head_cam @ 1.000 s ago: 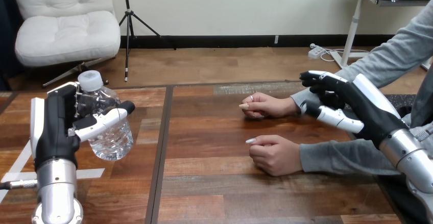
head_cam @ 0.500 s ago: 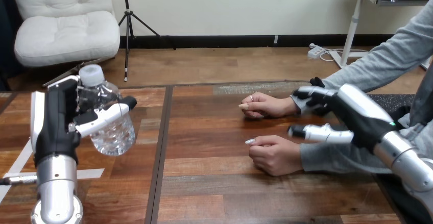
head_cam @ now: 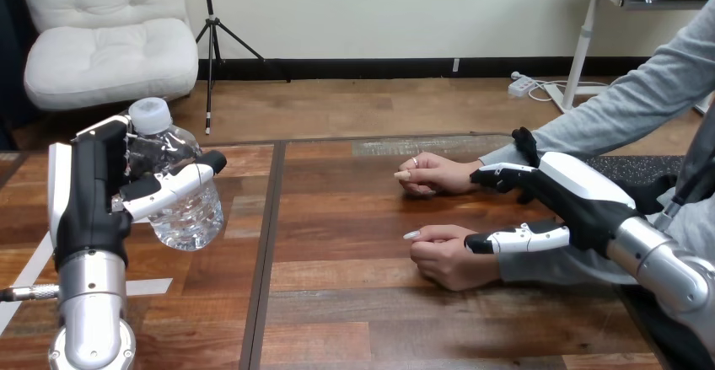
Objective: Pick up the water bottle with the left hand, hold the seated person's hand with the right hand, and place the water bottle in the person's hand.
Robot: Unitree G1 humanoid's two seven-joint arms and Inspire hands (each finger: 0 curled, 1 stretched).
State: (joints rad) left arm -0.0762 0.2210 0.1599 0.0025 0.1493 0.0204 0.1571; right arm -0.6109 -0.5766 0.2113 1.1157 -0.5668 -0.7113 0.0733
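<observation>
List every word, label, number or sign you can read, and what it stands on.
None can be read.
The water bottle in the left hand: clear, no label visible.
The pale patch at the far edge of the table: faint marks, too blurred to read.

Right hand [head_cam: 573, 195] has come down over the person's nearer hand [head_cam: 451, 260]
</observation>
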